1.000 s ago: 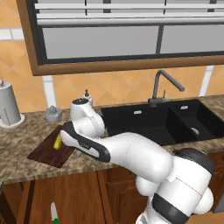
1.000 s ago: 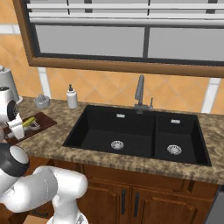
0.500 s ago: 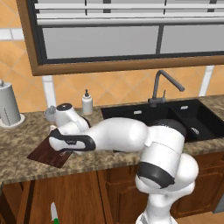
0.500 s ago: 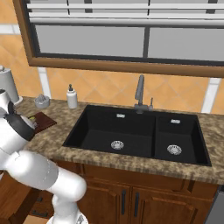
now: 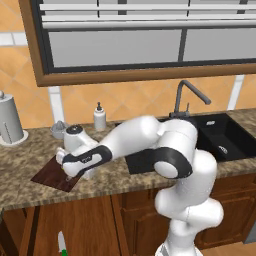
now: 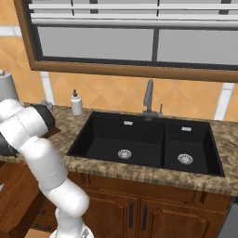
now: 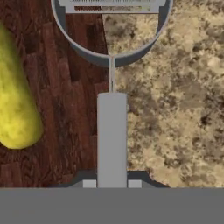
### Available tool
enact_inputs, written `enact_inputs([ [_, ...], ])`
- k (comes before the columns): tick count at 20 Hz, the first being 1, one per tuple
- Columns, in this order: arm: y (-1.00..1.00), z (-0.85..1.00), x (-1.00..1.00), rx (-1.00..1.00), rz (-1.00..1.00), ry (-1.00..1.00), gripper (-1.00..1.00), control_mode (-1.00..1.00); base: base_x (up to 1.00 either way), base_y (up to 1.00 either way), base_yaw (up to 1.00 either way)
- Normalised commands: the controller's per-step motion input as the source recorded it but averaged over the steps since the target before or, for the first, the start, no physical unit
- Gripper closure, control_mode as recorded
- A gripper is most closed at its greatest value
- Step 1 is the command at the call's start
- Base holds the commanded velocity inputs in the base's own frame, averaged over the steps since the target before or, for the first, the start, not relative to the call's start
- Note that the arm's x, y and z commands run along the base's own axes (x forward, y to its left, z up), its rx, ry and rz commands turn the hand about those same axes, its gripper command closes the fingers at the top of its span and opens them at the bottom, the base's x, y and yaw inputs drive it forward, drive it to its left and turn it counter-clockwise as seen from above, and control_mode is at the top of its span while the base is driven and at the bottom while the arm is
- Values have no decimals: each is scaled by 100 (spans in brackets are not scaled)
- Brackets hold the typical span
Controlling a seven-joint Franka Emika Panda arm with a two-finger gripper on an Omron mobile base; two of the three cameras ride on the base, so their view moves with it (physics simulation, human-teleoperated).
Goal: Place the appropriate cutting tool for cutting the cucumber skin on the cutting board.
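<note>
The silvery cutting tool (image 7: 112, 131) runs up the middle of the hand view, its slim handle clamped in my gripper (image 7: 112, 183) and its forked round head (image 7: 111, 57) far from the fingers. It hangs over the right edge of the dark wooden cutting board (image 7: 65, 109). The yellow-green cucumber (image 7: 15, 100) lies on the board to the tool's left. In the left base view my gripper (image 5: 75, 169) hangs low over the board (image 5: 47, 175), and the hand hides the cucumber there.
Speckled granite counter (image 7: 183, 109) lies right of the board. A paper towel roll (image 5: 10, 120) stands at the far left, a soap bottle (image 5: 100, 117) by the wall. The black double sink (image 6: 139, 142) and faucet (image 6: 148, 97) are to the right. A white-bladed knife (image 5: 61, 244) lies low by the cabinets.
The arm has stretched out and swung leftward, bringing the hand down close over the board's near right edge. The grip on the tool has stayed the same.
</note>
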Motion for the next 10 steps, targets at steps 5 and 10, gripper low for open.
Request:
enact_inputs([
  [5, 45, -17, 27, 0, 0, 0, 100, -100, 0, 0, 0],
  [10, 55, -20, 27, 0, 0, 1, 100, -100, 0, 0, 0],
])
